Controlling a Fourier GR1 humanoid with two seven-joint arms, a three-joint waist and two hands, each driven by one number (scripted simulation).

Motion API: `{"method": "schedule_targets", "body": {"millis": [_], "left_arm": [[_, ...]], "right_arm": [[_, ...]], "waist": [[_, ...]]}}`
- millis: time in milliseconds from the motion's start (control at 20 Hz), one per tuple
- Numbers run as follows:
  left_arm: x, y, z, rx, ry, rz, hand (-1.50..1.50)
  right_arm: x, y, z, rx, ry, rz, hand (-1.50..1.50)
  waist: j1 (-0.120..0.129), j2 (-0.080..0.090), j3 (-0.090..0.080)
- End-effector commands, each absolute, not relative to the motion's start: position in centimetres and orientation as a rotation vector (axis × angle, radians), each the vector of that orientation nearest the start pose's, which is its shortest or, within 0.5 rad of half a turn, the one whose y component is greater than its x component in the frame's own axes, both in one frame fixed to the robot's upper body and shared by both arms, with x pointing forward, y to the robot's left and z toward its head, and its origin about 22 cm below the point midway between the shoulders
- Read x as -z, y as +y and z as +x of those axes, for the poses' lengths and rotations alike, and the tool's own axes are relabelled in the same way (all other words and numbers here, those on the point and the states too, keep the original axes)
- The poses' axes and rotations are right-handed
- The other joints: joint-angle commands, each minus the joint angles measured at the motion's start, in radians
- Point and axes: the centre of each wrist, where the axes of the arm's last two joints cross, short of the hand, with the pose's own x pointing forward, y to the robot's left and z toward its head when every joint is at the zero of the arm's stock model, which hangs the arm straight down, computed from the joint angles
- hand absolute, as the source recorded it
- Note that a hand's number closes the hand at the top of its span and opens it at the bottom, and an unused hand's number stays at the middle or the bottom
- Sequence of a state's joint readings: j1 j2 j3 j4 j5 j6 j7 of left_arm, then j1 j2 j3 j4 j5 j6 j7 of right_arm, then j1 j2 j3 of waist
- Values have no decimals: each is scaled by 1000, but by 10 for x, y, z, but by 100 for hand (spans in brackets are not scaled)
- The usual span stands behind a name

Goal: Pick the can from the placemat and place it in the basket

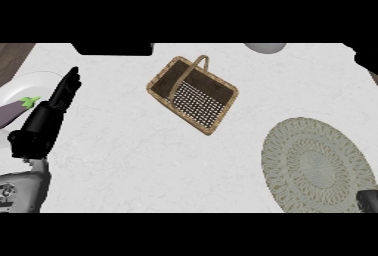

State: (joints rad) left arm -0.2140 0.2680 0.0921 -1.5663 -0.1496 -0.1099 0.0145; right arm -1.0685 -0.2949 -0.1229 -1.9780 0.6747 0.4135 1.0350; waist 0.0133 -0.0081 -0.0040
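The can shows nowhere: the round woven placemat (317, 167) lies bare at the bench's (148, 160) right, and the wicker basket (193, 94) holds nothing visible. A dark sliver at the lower right edge may be the right hand (368, 200); whether it holds the can cannot be told. The left hand (63, 92) rests at the left with straight fingers, beside a plate (22, 82) with an eggplant (15, 111). The basket lies up and left of the placemat, its long axis diagonal, so the left arm seems nearer.
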Motion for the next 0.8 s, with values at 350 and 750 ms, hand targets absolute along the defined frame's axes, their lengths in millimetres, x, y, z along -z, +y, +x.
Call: {"method": "schedule_targets", "body": {"millis": [350,750], "left_arm": [[-75,298,300,383,-1715,279,0],[-75,297,296,394,-1721,285,0]], "right_arm": [[-443,-93,298,-454,-1601,-867,150],[-422,-38,338,-546,-1428,-844,150]], "waist": [[6,9,1],[6,12,1]]}}
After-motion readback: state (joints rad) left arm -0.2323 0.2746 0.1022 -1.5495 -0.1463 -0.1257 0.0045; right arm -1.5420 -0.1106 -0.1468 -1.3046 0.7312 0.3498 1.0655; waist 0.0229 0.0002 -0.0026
